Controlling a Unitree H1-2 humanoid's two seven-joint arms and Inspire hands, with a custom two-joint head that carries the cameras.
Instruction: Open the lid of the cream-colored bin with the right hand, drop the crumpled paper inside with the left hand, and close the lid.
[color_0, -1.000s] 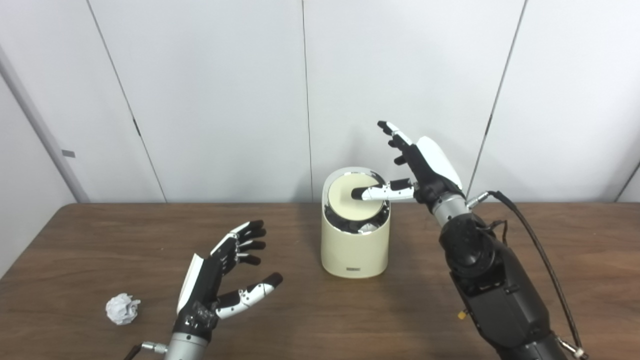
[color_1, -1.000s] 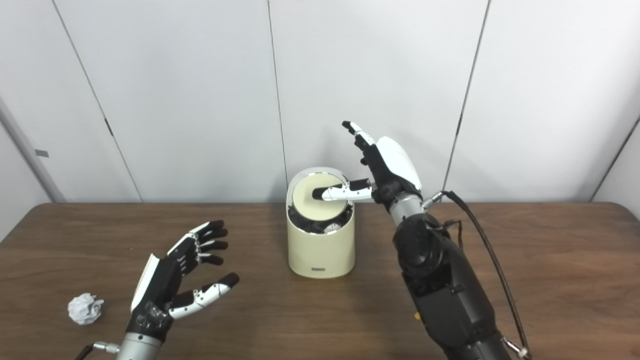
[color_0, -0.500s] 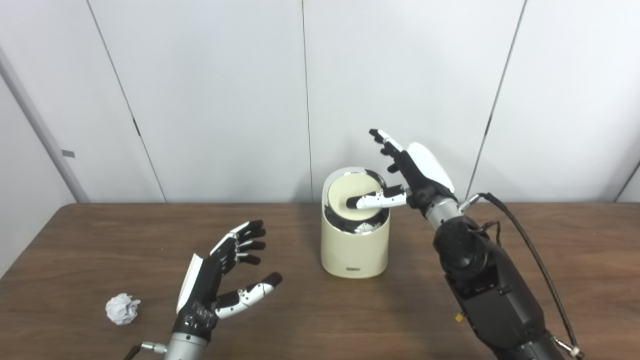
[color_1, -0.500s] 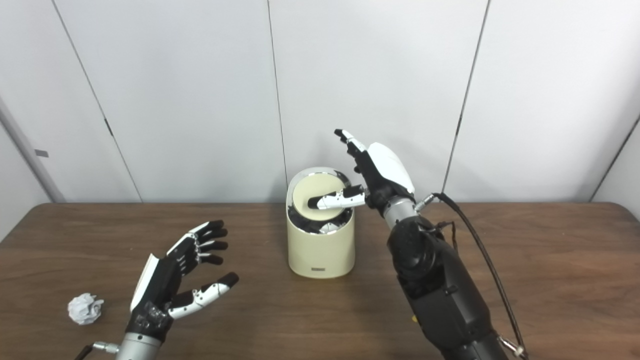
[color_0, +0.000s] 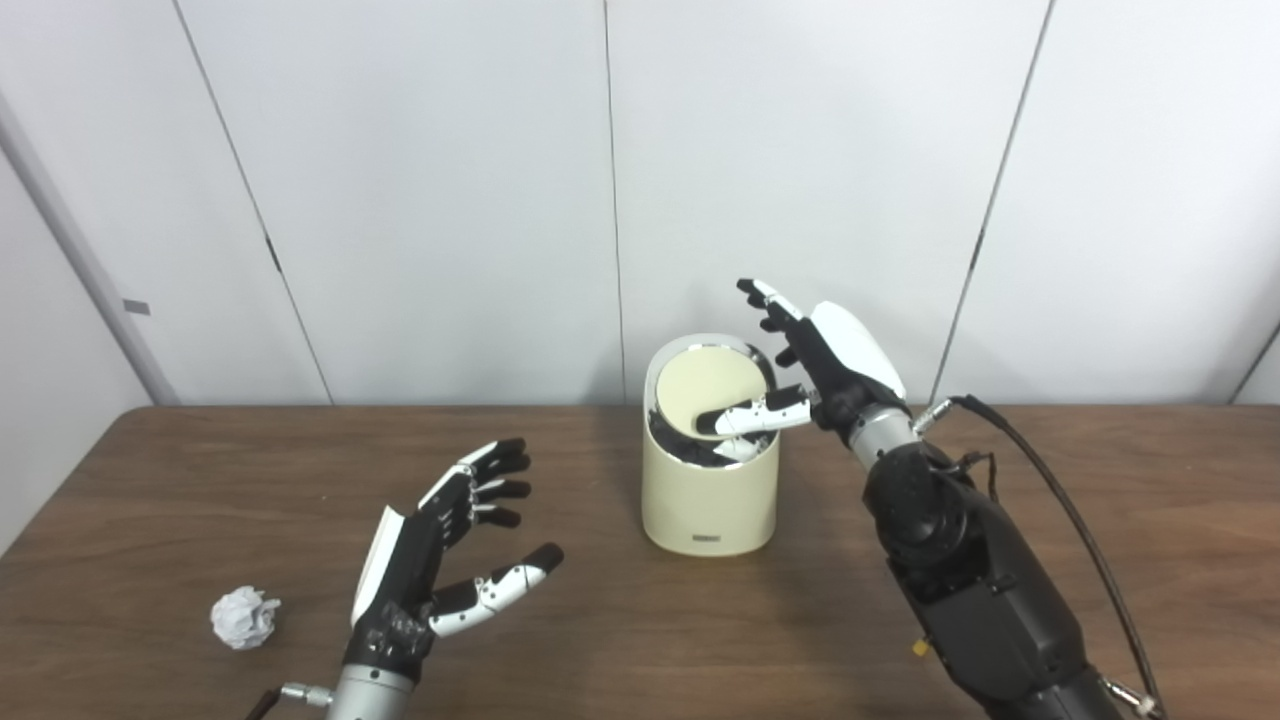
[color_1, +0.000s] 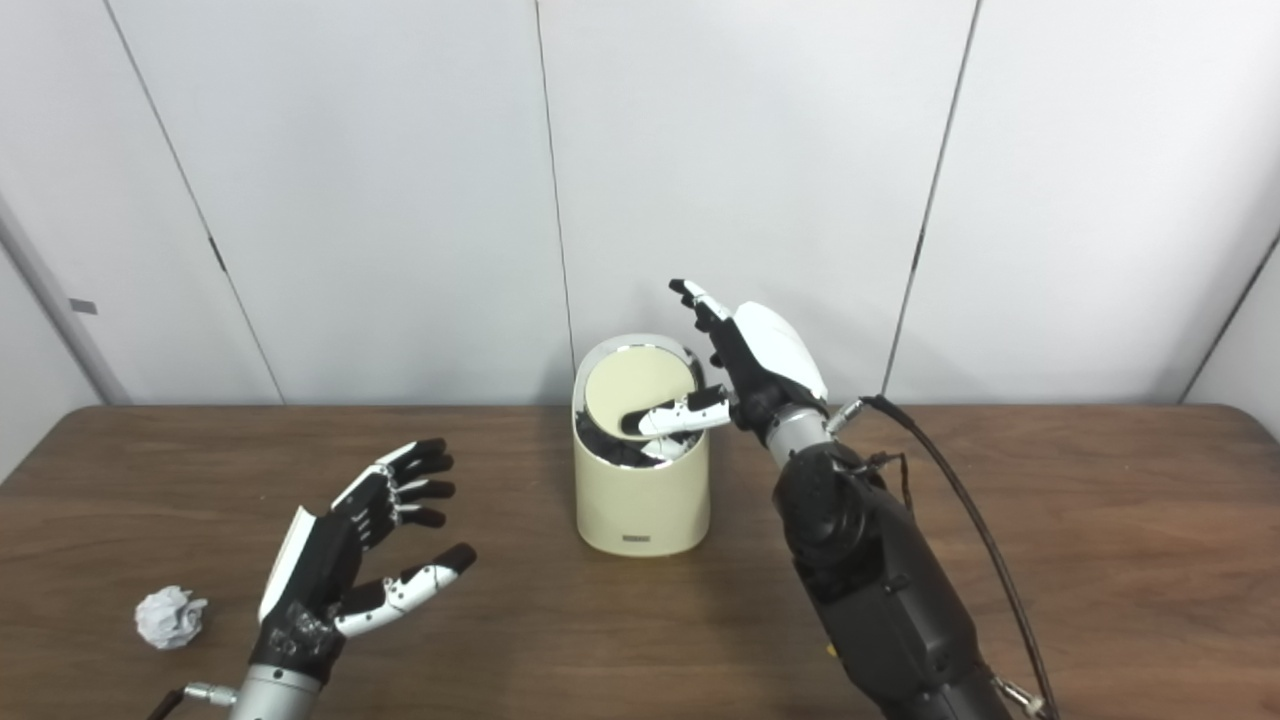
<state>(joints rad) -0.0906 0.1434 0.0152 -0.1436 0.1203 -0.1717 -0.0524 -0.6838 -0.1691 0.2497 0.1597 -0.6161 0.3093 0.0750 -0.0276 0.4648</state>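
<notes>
The cream-colored bin (color_0: 708, 500) stands at the middle back of the wooden table (color_0: 150, 500). Its round lid (color_0: 706, 386) is shut, the shiny rim around it reflecting my right hand. My right hand (color_0: 815, 370) is open at the bin's right rim, fingers raised, its thumb (color_0: 745, 418) pressing on the lid's front part. The crumpled paper (color_0: 244, 618) lies at the front left of the table. My left hand (color_0: 440, 560) is open and empty, hovering right of the paper; it also shows in the right eye view (color_1: 350, 565).
A white panelled wall (color_0: 450, 200) rises just behind the table's far edge. A black cable (color_0: 1050, 490) trails from my right forearm over the table's right side.
My right hand has come down and a little left, its thumb moving to the lid's front edge, while the lid stays shut. The left hand and the paper have not moved.
</notes>
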